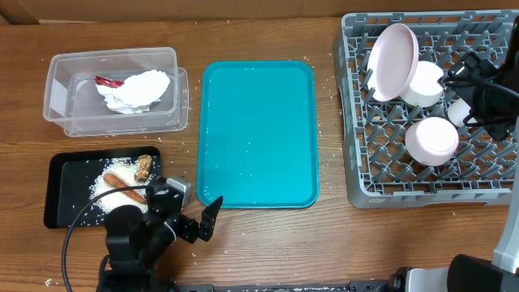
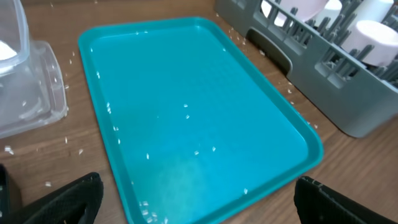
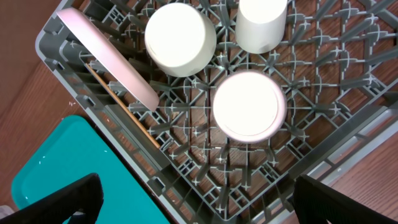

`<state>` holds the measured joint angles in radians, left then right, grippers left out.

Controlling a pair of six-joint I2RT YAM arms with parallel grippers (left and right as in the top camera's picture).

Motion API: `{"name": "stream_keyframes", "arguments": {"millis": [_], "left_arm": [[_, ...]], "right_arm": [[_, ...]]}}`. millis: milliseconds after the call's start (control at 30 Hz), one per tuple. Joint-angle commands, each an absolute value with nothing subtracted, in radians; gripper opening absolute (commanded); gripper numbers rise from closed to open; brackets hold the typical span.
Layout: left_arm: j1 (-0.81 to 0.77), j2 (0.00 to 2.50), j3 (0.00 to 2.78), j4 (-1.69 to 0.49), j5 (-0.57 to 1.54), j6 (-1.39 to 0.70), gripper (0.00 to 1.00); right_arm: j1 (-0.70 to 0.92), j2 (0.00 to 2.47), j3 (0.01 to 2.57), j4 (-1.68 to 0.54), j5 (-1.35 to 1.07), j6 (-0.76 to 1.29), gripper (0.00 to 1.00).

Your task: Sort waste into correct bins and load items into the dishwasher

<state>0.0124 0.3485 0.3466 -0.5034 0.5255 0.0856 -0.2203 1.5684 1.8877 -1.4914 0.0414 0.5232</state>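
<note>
- The plate (image 1: 393, 61) leans on edge in the back left of the grey rack (image 1: 422, 195)
- A bowl (image 1: 422, 83) touches the plate, a second bowl (image 1: 432, 139) sits nearer the front, and the cup (image 1: 460, 111) stands between them to the right
- The napkin (image 1: 136, 89) and red wrapper (image 1: 108, 81) lie in the clear tub (image 1: 57, 97)
- The rice (image 1: 99, 186), carrot stick (image 1: 123, 183) and brown chunk (image 1: 145, 167) lie in the black tray (image 1: 65, 203)
- The right gripper (image 3: 199, 205) hangs over the rack, jaws wide and empty
- The left gripper (image 2: 199, 199) is near the teal tray (image 1: 258, 134), jaws wide and empty
</note>
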Motion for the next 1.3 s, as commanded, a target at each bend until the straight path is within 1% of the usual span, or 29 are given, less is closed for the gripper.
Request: {"name": "stream_keyframes", "arguments": {"millis": [0, 333, 500, 633, 733, 800, 1033, 1267], "left_arm": [[0.005, 0.287, 0.276, -0.437, 0.55, 0.109, 1.0], [0.005, 0.168, 0.207, -0.27, 0.482, 0.109, 1.0], [0.005, 0.116, 0.131, -0.075, 0.48, 0.107, 1.0], [0.006, 0.053, 0.048, 0.014, 0.478, 0.062, 1.0], [0.006, 0.02, 0.003, 0.027, 0.459, 0.02, 1.0], [0.006, 0.002, 0.005, -0.012, 0.434, 0.019, 1.0], [0.006, 0.003, 0.005, -0.045, 0.364, 0.023, 1.0], [0.006, 0.003, 0.005, -0.048, 0.355, 0.023, 1.0]], "right_arm": [[-0.22, 1.564, 1.897, -1.488, 0.051, 0.524, 1.0], [-0.22, 1.564, 1.897, -1.488, 0.051, 0.524, 1.0], [-0.22, 1.564, 1.897, -1.488, 0.051, 0.524, 1.0], [-0.22, 1.564, 1.897, -1.488, 0.051, 0.524, 1.0], [-0.22, 1.564, 1.897, -1.487, 0.051, 0.524, 1.0], [-0.22, 1.564, 1.897, -1.488, 0.051, 0.524, 1.0], [-0.22, 1.564, 1.897, -1.488, 0.051, 0.524, 1.0], [-0.22, 1.564, 1.897, -1.488, 0.051, 0.524, 1.0]]}}
